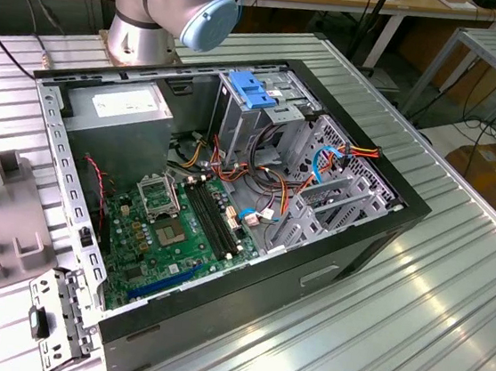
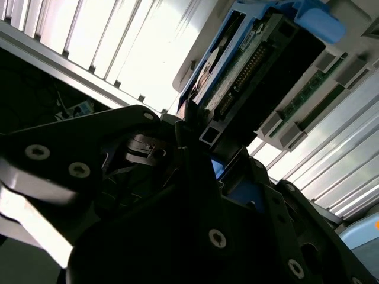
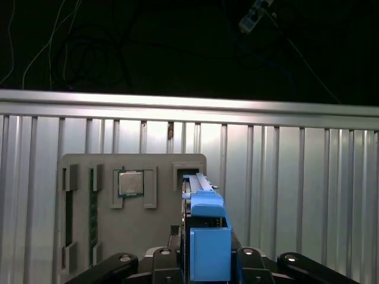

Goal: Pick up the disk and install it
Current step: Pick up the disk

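Observation:
The disk [image 3: 207, 236] is a slim drive in a light-blue carrier, seen edge-on in the first wrist view. Its far end stands at a slot of a grey holder tray [image 3: 80, 165]. My gripper [image 3: 208, 260] flanks it, with black fingers [image 3: 166, 257] pressed to both sides of the carrier. In the second wrist view the disk [image 2: 254, 71] shows its circuit board and connector, and its lower end sits inside the gripper [image 2: 204, 139]. The gripper looks shut on the disk.
The grey tray also carries a processor chip [image 3: 130, 183] and memory sticks [image 3: 93, 219]. In the exterior view an open computer case [image 1: 229, 192] lies on the ribbed metal table [image 1: 416, 285], with a blue latch piece [image 1: 245, 89] on its drive cage. The arm's base [image 1: 151, 13] stands behind the case.

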